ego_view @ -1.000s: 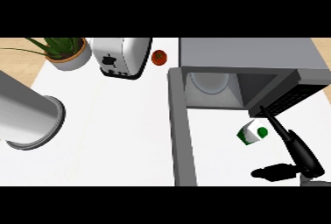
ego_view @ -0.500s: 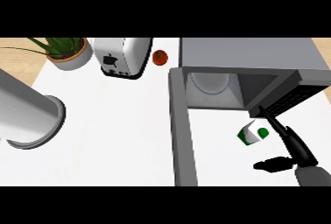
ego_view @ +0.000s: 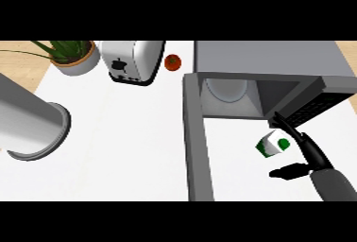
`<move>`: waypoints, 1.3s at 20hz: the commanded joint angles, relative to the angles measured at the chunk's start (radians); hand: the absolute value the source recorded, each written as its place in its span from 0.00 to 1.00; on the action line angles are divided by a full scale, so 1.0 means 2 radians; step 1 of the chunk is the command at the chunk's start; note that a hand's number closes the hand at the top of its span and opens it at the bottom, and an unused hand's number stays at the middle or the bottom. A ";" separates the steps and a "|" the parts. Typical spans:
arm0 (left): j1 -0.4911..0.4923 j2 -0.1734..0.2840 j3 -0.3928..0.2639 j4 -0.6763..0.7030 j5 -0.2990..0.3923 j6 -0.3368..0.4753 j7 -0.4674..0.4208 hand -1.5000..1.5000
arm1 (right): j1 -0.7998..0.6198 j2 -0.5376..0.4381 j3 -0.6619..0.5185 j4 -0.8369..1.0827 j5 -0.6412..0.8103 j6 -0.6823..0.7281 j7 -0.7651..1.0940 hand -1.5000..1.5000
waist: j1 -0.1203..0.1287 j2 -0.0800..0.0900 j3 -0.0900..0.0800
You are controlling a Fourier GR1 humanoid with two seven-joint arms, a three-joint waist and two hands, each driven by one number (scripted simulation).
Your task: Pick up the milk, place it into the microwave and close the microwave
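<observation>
The milk [ego_view: 273,145], a small white carton with green markings, is seen on the counter [ego_view: 125,142] just in front of the open microwave [ego_view: 265,71], outside its cavity and to the right of the grey door [ego_view: 197,142] that is swung out toward the viewer. The right hand [ego_view: 307,153] is placed just beside the carton on its right, with the fingers [ego_view: 282,120] stretched straight toward the microwave's opening and the thumb [ego_view: 287,171] spread wide below the carton; nothing is pinched, and whether the fingers actually touch the carton cannot be settled from this angle. The left hand is not shown. Inside the cavity a pale round plate [ego_view: 226,90] can be made out. By this evidence the task is judged to be at its first step: the milk is not yet grasped or lifted, it remains to be set inside, and the door is left to be shut afterwards.
</observation>
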 commanded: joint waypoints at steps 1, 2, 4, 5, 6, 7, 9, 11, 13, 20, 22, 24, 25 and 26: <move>0.039 -0.019 0.000 -0.073 0.055 -0.010 0.005 0.00 | -0.025 0.010 -0.009 0.070 -0.002 0.003 -0.033 0.00 | 0.009 0.005 0.005; 0.029 -0.014 -0.002 -0.072 0.059 -0.004 0.006 0.00 | -0.038 0.003 -0.016 0.079 -0.008 0.012 -0.032 0.00 | 0.008 0.006 0.005; 0.020 0.007 0.014 -0.047 0.075 -0.013 0.002 0.00 | -0.058 0.010 -0.018 0.099 -0.008 0.012 -0.026 1.00 | 0.008 0.007 0.005; 0.038 -0.022 -0.006 -0.047 0.053 -0.032 -0.011 0.00 | -0.051 0.007 -0.020 0.115 -0.008 0.011 -0.040 1.00 | 0.013 0.008 0.005; 0.009 -0.011 -0.012 -0.059 0.048 0.005 0.008 0.00 | -0.070 -0.001 -0.015 0.114 -0.008 0.049 -0.036 1.00 | 0.005 0.008 0.005; 0.002 0.002 0.002 -0.045 0.052 0.008 0.011 0.00 | -0.081 0.004 -0.012 0.127 -0.003 0.040 -0.033 1.00 | 0.003 0.008 0.005; 0.009 0.007 -0.005 -0.061 0.064 0.015 0.025 0.00 | -0.080 0.004 0.001 0.132 0.012 0.032 -0.050 1.00 | 0.005 0.009 0.005; 0.018 0.000 0.003 -0.049 0.066 -0.009 0.002 0.00 | -0.077 0.008 -0.001 0.145 0.011 0.031 -0.058 1.00 | 0.009 0.008 0.005; 0.017 0.004 0.008 -0.035 0.065 -0.017 -0.004 0.00 | -0.074 0.030 0.004 0.139 0.016 0.002 -0.078 1.00 | 0.007 0.008 0.005; 0.031 -0.011 -0.005 -0.058 0.057 -0.013 -0.002 0.00 | -0.080 0.059 -0.039 0.145 -0.037 0.027 -0.076 1.00 | 0.006 0.007 0.006; 0.029 0.004 0.011 -0.036 0.074 -0.016 -0.007 0.00 | -0.071 0.084 -0.070 0.144 -0.073 0.022 -0.060 1.00 | 0.001 0.006 0.005; 0.036 -0.002 0.006 -0.025 0.061 -0.029 -0.013 0.00 | -0.060 0.103 -0.109 0.137 -0.115 0.012 -0.051 1.00 | -0.004 0.003 0.005; 0.044 -0.003 0.013 -0.020 0.073 -0.035 -0.016 0.00 | -0.057 0.114 -0.107 0.138 -0.114 0.011 -0.055 1.00 | -0.001 0.003 0.004; 0.029 0.006 0.017 -0.019 0.078 -0.026 -0.012 0.00 | -0.074 0.104 -0.109 0.136 -0.118 0.028 -0.045 1.00 | -0.005 0.004 0.004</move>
